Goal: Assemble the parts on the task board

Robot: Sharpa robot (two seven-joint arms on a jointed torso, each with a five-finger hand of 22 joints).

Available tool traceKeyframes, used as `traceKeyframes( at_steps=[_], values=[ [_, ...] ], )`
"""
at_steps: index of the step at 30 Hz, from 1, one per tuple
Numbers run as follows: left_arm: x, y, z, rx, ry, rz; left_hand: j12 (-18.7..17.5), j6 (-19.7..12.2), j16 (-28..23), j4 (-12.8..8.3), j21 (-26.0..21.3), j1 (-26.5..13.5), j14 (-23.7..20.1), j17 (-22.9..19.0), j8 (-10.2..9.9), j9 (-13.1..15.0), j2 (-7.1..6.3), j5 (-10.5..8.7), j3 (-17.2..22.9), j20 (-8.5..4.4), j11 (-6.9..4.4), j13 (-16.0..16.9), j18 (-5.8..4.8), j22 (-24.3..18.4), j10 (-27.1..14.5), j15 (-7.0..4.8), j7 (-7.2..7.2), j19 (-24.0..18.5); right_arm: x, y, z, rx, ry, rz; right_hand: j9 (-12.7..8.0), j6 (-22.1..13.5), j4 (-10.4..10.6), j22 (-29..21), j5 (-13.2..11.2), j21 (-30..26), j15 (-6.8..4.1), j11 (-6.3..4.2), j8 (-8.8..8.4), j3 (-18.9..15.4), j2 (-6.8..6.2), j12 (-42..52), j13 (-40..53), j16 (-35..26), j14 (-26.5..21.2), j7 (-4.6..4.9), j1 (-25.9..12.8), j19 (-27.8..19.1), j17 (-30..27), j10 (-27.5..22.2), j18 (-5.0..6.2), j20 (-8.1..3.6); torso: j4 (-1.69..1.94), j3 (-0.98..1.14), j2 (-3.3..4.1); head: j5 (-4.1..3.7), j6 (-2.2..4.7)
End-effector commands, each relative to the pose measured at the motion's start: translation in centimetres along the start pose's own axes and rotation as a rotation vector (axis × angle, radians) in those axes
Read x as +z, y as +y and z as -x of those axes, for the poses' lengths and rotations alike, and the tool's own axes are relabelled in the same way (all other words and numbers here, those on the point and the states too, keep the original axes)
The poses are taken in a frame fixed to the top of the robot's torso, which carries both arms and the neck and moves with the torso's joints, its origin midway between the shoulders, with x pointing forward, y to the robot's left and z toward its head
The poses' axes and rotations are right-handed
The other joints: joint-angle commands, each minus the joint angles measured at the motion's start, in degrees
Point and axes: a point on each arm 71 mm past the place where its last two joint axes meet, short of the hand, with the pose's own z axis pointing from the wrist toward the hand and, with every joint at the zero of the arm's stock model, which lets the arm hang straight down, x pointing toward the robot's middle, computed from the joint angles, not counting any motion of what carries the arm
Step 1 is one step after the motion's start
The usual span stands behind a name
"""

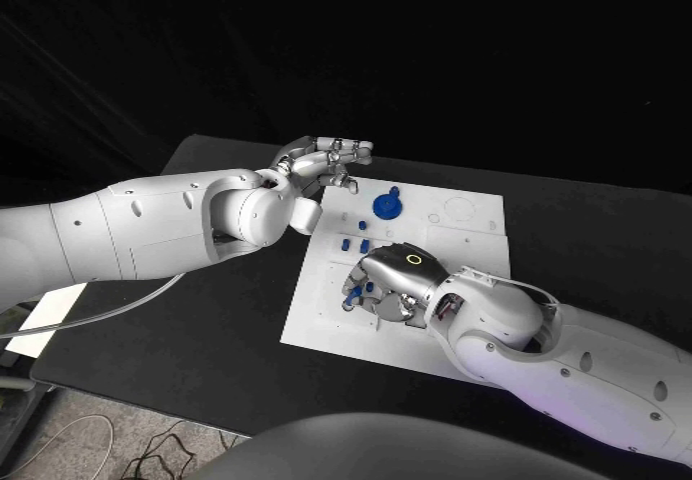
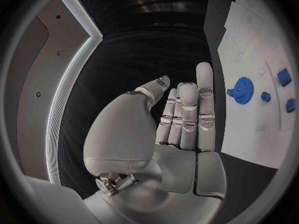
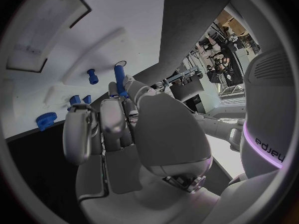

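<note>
Head view places the white task board (image 1: 433, 300) at the middle of the black counter (image 1: 216, 350), with its long axis running from about 7 o'clock to 1 o'clock. A round blue gear (image 1: 387, 206) sits on the board toward 11 o'clock from the board's centre, and small blue parts (image 1: 355, 245) lie just below it. The left robot hand (image 1: 326, 160) hovers off the board's far-left corner, at about 10 o'clock from the gear; in the left wrist view its fingers (image 2: 205, 99) are straight and side by side, with nothing in them. The right robot hand (image 1: 392, 282) hovers well above the board's near-left area, fingers higher than the blue parts on the board. In the right wrist view a slim blue peg (image 3: 119, 79) rises at its fingertips (image 3: 127, 87), long axis pointing away from the palm toward the board; a firm hold on it cannot be told.
</note>
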Motion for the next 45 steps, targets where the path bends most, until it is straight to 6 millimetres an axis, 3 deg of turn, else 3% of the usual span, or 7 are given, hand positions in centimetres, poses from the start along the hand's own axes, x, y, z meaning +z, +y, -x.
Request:
traceKeyframes(
  at_steps=[1,32,37,39,41,45],
  values=[
    [0.03,-0.1,-0.28,-0.003,0.024,-0.01,0.33,-0.38,0.03,0.01,-0.29,0.12,-0.46,-0.06,0.06,-0.05,0.63,0.16,-0.39,0.26,-0.03,0.05,0.6,-0.09,-0.3,-0.1,-0.08,-0.2,0.02,0.11,-0.24,-0.004,0.024,0.012,0.05,0.0,-3.24,0.05,0.24,0.3,-0.3,-3.71,-0.27,3.4,0.13,0.11,0.08,0.23,0.88,0.57,-0.07,0.86,-0.05,4.27,-0.77,-0.17,-0.02,0.01,-0.02,0.04,0.0],
    [-0.05,-0.12,-0.25,-0.003,0.025,-0.008,0.33,-0.38,0.03,0.01,-0.29,0.12,-0.46,-0.06,0.06,-0.05,0.63,0.16,-0.39,0.26,-0.03,0.05,0.6,-0.09,-0.3,-0.1,-0.08,-0.2,0.4,0.54,-0.83,-0.028,0.052,0.018,0.11,-0.02,-3.5,0.03,0.24,0.29,-0.24,-3.66,-0.34,3.5,-0.05,-0.1,0.12,0.16,0.83,0.62,-0.4,0.81,-0.19,4.26,-0.76,-0.12,0.03,-0.01,0.0,0.21,0.0],
    [-0.07,-0.13,-0.24,-0.003,0.025,-0.008,0.33,-0.38,0.03,0.01,-0.29,0.12,-0.46,-0.06,0.06,-0.05,0.63,0.16,-0.39,0.26,-0.03,0.05,0.6,-0.09,-0.3,-0.1,-0.08,-0.2,0.45,0.57,-0.86,-0.028,0.051,0.022,-0.18,-1.66,-3.6,-0.65,0.29,-0.11,0.21,-3.01,-1.36,3.03,-1.2,-1.33,-0.18,-0.05,0.67,1.16,-1.86,0.46,-0.51,2.45,-0.66,0.12,-0.02,-0.01,-0.03,0.21,0.0],
    [-0.08,-0.13,-0.24,-0.003,0.024,-0.008,0.33,-0.38,0.03,0.01,-0.29,0.12,-0.46,-0.06,0.06,-0.05,0.63,0.16,-0.39,0.26,-0.03,0.05,0.6,-0.09,-0.3,-0.1,-0.08,-0.2,0.47,0.55,-0.89,-0.025,0.053,0.027,-0.67,-3.85,-3.13,-1.6,0.5,-0.69,0.86,-2.39,-2.18,2.2,-2.56,-1.64,-0.6,0.18,0.72,1.58,-3.78,0.02,-0.26,0.19,-0.52,0.61,-0.01,-0.01,-0.04,0.22,0.0],
    [-0.09,-0.14,-0.23,-0.003,0.024,-0.008,0.33,-0.38,0.03,0.01,-0.29,0.12,-0.46,-0.06,0.06,-0.05,0.63,0.16,-0.39,0.26,-0.03,0.05,0.6,-0.09,-0.3,-0.1,-0.08,-0.2,0.51,0.51,-0.91,-0.021,0.05,0.031,-1.26,-6.41,-2.73,-6.07,0.68,-3.41,1.54,-1.75,-2.21,1.25,-3.95,-1.55,-1.06,-2.38,-0.4,1.97,-5.57,-1.64,-3.88,-3.19,0.3,1.19,-0.01,-0.02,-0.03,0.23,0.0],
    [-0.1,-0.13,-0.23,-0.003,0.025,-0.007,0.33,-0.38,0.03,0.01,-0.29,0.12,-0.46,-0.06,0.06,-0.05,0.63,0.16,-0.39,0.26,-0.03,0.05,0.6,-0.09,-0.3,-0.1,-0.08,-0.2,0.58,0.47,-0.9,-0.016,0.039,0.033,-2.12,-10.31,-2.72,-8.2,0.59,-4.88,1.62,-1.47,-2.21,0.4,-4.61,-1.21,-0.91,-3.58,-0.94,2.1,-6.62,-2.58,-5.47,-4.67,0.78,1.66,0.05,0.01,-0.01,0.24,0.0]
  ],
)
